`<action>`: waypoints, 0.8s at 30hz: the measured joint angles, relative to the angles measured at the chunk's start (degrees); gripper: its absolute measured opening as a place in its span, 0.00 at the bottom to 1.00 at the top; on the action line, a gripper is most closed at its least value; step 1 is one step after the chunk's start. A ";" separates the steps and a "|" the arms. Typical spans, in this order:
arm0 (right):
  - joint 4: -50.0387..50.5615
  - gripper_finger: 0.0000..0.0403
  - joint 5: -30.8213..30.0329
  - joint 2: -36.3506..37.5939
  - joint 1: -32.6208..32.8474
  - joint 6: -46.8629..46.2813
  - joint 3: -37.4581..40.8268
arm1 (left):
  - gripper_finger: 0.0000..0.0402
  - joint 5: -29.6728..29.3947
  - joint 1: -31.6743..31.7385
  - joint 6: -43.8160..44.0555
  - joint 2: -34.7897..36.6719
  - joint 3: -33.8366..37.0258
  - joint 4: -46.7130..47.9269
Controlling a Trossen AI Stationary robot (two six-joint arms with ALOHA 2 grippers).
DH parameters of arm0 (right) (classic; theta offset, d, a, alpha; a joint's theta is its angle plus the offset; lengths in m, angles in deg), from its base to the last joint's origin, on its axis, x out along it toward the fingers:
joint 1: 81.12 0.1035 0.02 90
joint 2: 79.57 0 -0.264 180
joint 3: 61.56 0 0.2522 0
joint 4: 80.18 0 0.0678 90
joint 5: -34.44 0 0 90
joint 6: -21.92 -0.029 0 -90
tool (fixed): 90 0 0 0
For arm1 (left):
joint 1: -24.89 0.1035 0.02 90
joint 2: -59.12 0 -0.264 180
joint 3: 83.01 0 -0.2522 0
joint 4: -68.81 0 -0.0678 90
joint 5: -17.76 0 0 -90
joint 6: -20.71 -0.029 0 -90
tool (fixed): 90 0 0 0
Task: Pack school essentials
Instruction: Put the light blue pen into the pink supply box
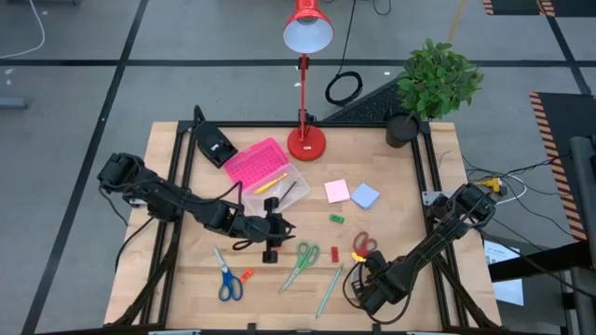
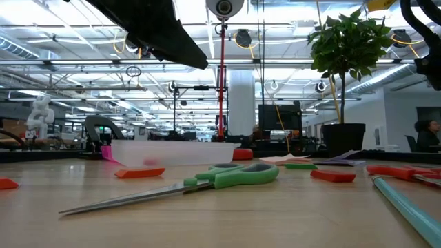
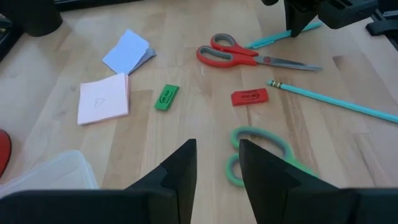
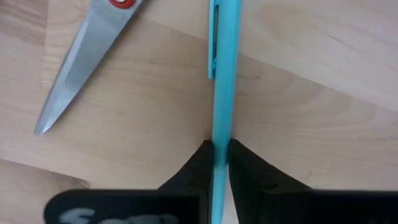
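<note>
Stationery lies spread on the wooden table: blue scissors (image 1: 226, 280), green scissors (image 1: 303, 263), red scissors (image 1: 363, 245), a teal pencil (image 1: 329, 290), green (image 1: 336, 219), red (image 1: 335, 253) and orange (image 1: 247, 275) erasers, and pink (image 1: 337, 192) and blue (image 1: 365, 195) sticky pads. My right gripper (image 1: 358, 282) is at the near right, shut on a teal pen (image 4: 222, 74). My left gripper (image 1: 272, 244) hovers open at the table's middle, just left of the green scissors (image 3: 258, 152), with nothing between its fingers. My right gripper pinches the teal pen's barrel (image 4: 221, 140) between its two fingertips, below the clip. The fingers come from above, one on each long side of the pen. The pen lies level, close to the wood; whether it rests on the table I cannot tell.
A clear box with a pink lid (image 1: 265, 172) stands open at the far left-centre, and a black wedge-shaped device (image 1: 212, 144) lies behind it. A red desk lamp (image 1: 305, 140) and a potted plant (image 1: 433, 84) stand at the far edge.
</note>
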 joint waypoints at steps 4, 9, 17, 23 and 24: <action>0.99 0.06 -0.57 1.13 0.00 2.17 0.04 | 0.31 -0.01 1.12 -1.40 0.00 0.00 -0.04; 2.15 0.06 -1.78 2.46 0.07 4.76 0.33 | 0.31 0.00 2.85 -3.29 0.00 -0.02 -0.40; 0.78 0.06 -2.98 6.62 0.97 9.75 0.31 | 0.31 0.06 4.62 -6.76 -1.46 -0.07 -2.17; 0.16 0.06 -7.08 9.73 3.99 10.11 0.20 | 0.31 0.36 5.99 -8.08 -5.79 -0.07 -8.42; 0.04 0.06 -7.96 9.94 4.63 10.12 0.18 | 0.31 1.14 6.27 -8.44 -6.42 -0.07 -9.48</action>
